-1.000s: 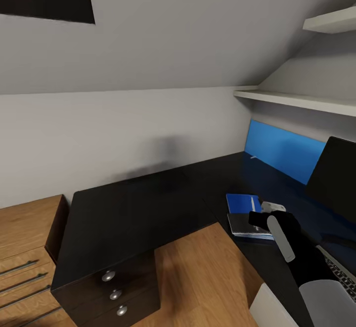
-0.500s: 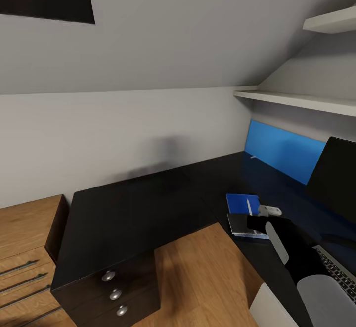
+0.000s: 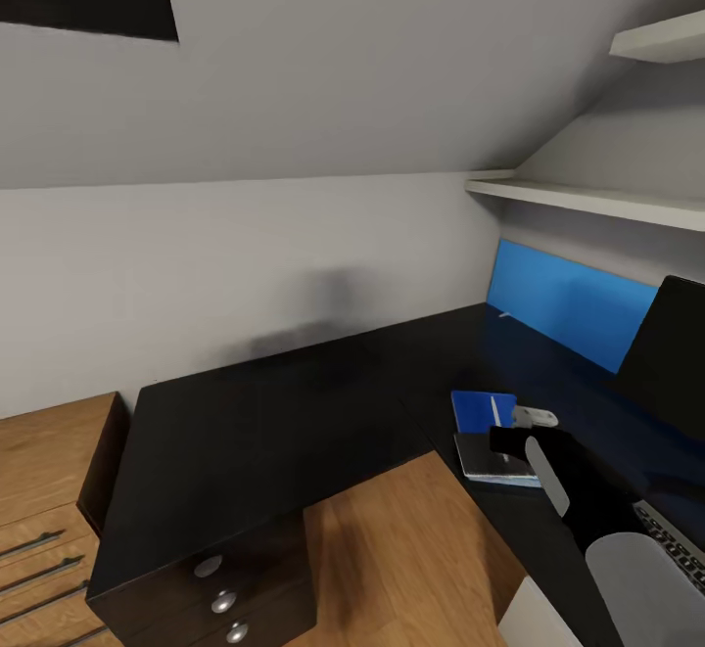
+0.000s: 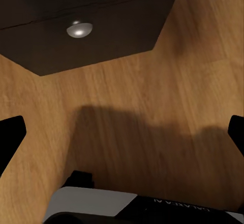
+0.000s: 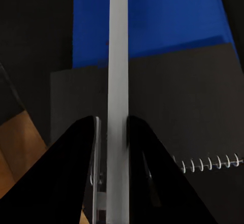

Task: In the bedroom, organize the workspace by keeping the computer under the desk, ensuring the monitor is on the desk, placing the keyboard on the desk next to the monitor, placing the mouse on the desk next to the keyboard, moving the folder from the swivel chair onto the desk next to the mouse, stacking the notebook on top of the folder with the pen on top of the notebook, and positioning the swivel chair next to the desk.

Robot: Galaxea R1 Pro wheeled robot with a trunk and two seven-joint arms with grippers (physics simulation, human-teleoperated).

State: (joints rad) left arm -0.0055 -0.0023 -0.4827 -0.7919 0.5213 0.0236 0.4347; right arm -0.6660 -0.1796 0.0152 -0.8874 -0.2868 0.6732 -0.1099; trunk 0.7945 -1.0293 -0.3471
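The large L-shaped glossy black bench (image 3: 284,412) with its blue back panel (image 3: 568,302) runs along the grey wall, and its black drawer unit (image 3: 220,600) shows three closed drawers with round silver knobs; what is inside them cannot be told. To the left stands a light wooden drawer chest (image 3: 44,490), its drawers also closed. On the bench near the inner corner lie a flat blue folder (image 3: 480,405) and, just beside it and overlapping its near edge, a dark grey spiral-bound notebook (image 3: 490,459). In the right wrist view the right hand (image 5: 118,132) has its two black fingers (image 5: 81,153) closed tight on a thin white stick pen (image 5: 118,56), which runs straight out between them, above the notebook (image 5: 168,102) and the folder (image 5: 152,16). In the head view that right hand (image 3: 519,432) hovers over the notebook. The wide flat black monitor (image 3: 676,344) stands on the bench at the right, with the corner of a slim grey keyboard (image 3: 676,534) with black keys below it. The left hand (image 4: 122,132) hangs spread wide open and empty over the wooden floor (image 4: 152,107), beside the drawer unit (image 4: 86,26).
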